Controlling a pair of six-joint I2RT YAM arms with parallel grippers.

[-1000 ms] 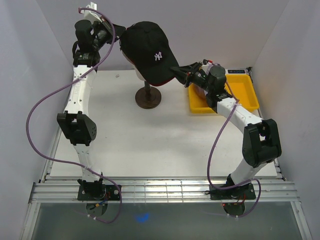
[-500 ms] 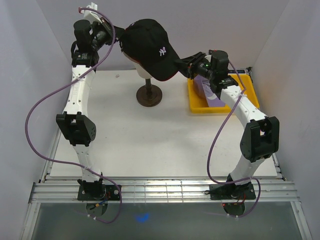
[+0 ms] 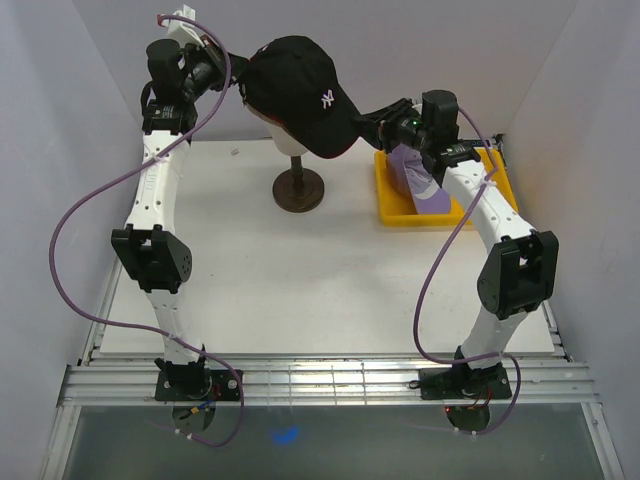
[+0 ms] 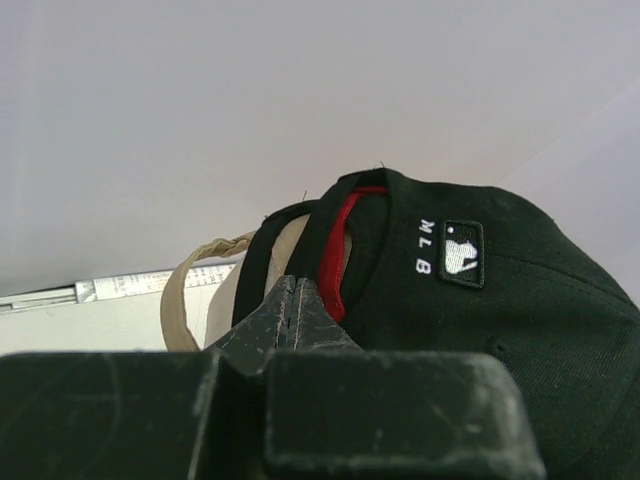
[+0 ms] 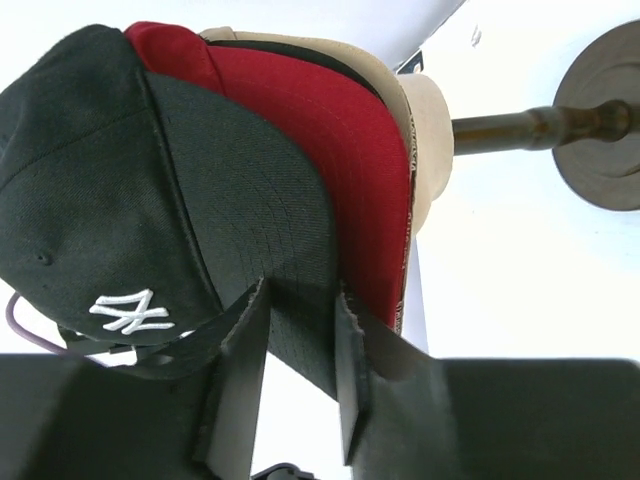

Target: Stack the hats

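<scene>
A black cap with a white logo (image 3: pixel 300 90) sits on top of a red cap (image 5: pixel 330 130), both on the beige mannequin head (image 3: pixel 290 143). The red cap's rim shows in the left wrist view (image 4: pixel 335 240), with a black edge and a tan strap (image 4: pixel 175 290) beneath. My left gripper (image 3: pixel 238 85) is shut at the black cap's rear edge (image 4: pixel 480 330), fingertips pressed together (image 4: pixel 293 290). My right gripper (image 3: pixel 368 120) is slightly open, and the black brim (image 5: pixel 290 240) is between its fingers (image 5: pixel 300 310). A lavender cap (image 3: pixel 420 180) lies in the yellow bin (image 3: pixel 495 185).
The mannequin head stands on a dark round stand (image 3: pixel 297 192) at the back middle of the white table (image 3: pixel 300 290); the stand also shows in the right wrist view (image 5: pixel 600 130). The yellow bin is at the back right. Grey walls close in on three sides.
My right arm has swung back from over the bin, uncovering the lavender cap. The black cap's brim has swung a little up and to the right. My left gripper has stayed in place.
</scene>
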